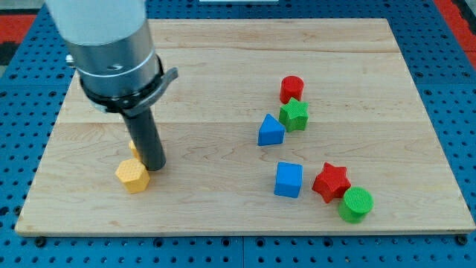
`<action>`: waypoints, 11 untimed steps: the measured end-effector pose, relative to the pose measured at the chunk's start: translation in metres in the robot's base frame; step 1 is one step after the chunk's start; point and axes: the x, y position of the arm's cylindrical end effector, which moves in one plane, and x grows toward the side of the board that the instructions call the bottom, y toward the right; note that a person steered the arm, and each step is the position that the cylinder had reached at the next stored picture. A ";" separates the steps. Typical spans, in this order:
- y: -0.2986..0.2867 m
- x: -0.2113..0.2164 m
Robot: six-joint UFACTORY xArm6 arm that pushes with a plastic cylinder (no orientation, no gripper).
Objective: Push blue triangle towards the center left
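Note:
The blue triangle (pixel 271 130) lies right of the board's middle, touching a green star (pixel 294 114) on its upper right. My tip (pixel 154 167) rests on the board at the view's left, far left of the blue triangle. It touches the upper right side of a yellow hexagon (pixel 132 176). A second yellow block (pixel 134 148) is mostly hidden behind the rod.
A red cylinder (pixel 291 88) stands just above the green star. A blue cube (pixel 288 179), a red star (pixel 331 182) and a green cylinder (pixel 355 204) sit at the lower right. The wooden board (pixel 223 59) lies on a blue pegboard surface.

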 end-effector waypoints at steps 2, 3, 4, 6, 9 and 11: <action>0.015 -0.031; -0.004 -0.043; 0.094 -0.032; 0.206 -0.020; 0.093 -0.080; 0.182 -0.048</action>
